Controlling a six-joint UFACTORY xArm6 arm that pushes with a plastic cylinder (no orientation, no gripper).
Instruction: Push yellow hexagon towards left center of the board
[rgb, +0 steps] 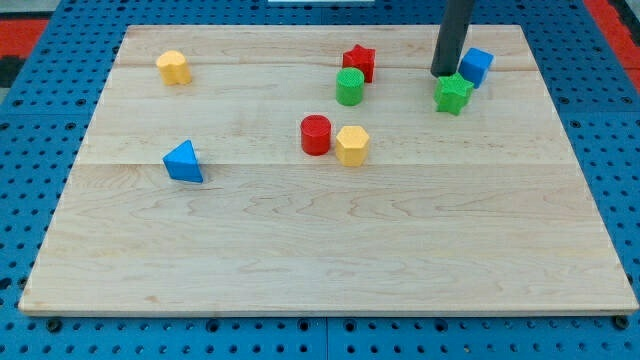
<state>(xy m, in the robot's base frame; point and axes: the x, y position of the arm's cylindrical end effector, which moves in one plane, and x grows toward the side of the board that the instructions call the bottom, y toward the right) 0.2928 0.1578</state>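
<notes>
The yellow hexagon (352, 145) sits near the board's middle, touching the red cylinder (316, 135) on its left. My tip (443, 74) is at the view's upper right, well away from the hexagon, just above and left of the green star (453, 94) and left of the blue block (476, 66). The dark rod rises from there out of the view's top.
A green cylinder (349, 87) and a red star (359, 62) stand at the upper middle. Another yellow block (174, 67) is at the upper left. A blue triangle (184, 161) lies at the left centre. The wooden board (320, 260) rests on a blue pegboard.
</notes>
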